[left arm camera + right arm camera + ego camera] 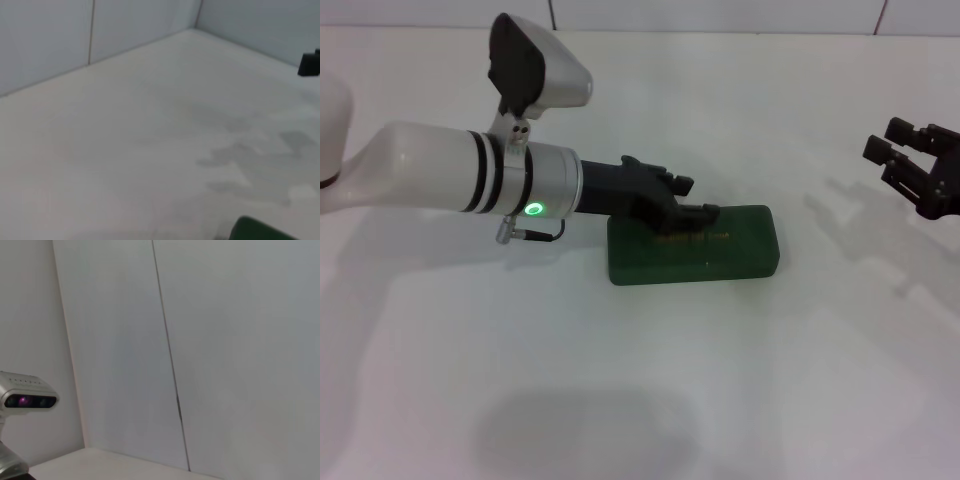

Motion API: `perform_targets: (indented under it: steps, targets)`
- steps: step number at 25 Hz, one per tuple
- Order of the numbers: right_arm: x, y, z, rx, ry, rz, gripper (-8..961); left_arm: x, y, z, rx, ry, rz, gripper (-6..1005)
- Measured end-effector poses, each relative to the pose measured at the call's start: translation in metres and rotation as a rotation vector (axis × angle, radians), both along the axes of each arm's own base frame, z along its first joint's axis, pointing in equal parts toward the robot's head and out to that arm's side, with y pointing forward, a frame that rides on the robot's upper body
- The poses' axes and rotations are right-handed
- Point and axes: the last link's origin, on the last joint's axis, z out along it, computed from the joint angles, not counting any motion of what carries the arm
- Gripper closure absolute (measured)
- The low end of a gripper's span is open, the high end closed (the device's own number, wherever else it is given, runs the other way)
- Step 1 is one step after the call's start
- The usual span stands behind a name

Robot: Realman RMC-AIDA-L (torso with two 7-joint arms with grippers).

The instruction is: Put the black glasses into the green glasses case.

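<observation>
Right now the green glasses case (693, 245) lies flat and closed on the white table (620, 400), a dark green rounded-corner slab, matte, hard-looking, with small gold lettering across the lid, too small to read. My left gripper (695, 200) is black, angular plastic on a dark wrist, coming off a glossy white arm segment with black rings, a brushed metal cuff and a lit green ring. Its fingertips sit over the middle of the lid's far edge, at or just above the surface; I cannot tell if they touch it, and the fingers are apart, with a gap between the tips in the head view. Black glasses: not visible in any view; the case lid is shut, so its inside is hidden. My left wrist view shows none of my own fingers, only smooth table, pale wall panels with a seam, and a green corner of the case (262, 231) cut off at the frame edge, plus a black bit of the other gripper at the edge. My right gripper (920, 175) is well apart from the case, out at the right edge, partly cut off, black finger links spread apart with nothing between them. Right wrist view gives plain wall panels and a grey camera unit (25, 397).
</observation>
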Motion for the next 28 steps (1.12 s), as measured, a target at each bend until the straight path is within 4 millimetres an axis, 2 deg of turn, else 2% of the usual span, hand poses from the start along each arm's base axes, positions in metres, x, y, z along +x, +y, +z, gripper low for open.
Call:
perform_targets:
  steps: [4, 9, 14, 16, 17, 21, 25, 28]
  targets:
    - [-0.005, -0.004, -0.004, -0.033, 0.001, 0.041, 479, 0.007, -0.008, 0.011, 0.016, -0.115, -0.056, 427]
    - [-0.019, -0.029, -0.004, -0.168, -0.013, 0.25, 473, 0.013, -0.061, 0.04, -0.057, -0.347, -0.397, 426]
    - [-0.026, -0.045, -0.003, -0.273, -0.02, 0.376, 466, -0.003, -0.103, 0.066, -0.063, -0.489, -0.544, 426]
    - [-0.029, -0.049, -0.011, -0.296, -0.05, 0.419, 464, -0.013, -0.117, 0.067, -0.056, -0.501, -0.576, 374]
    - [-0.031, -0.051, -0.016, -0.306, -0.065, 0.441, 419, -0.017, -0.123, 0.067, -0.047, -0.503, -0.589, 349]
    - [-0.033, -0.055, -0.028, -0.31, -0.1, 0.483, 237, -0.025, -0.134, 0.065, -0.014, -0.505, -0.604, 236]
    - [-0.034, -0.056, -0.032, -0.315, -0.101, 0.492, 186, -0.028, -0.137, 0.064, -0.017, -0.51, -0.59, 115]
    - [-0.034, -0.055, -0.032, -0.314, -0.099, 0.492, 148, -0.031, -0.138, 0.064, -0.012, -0.518, -0.571, 118]
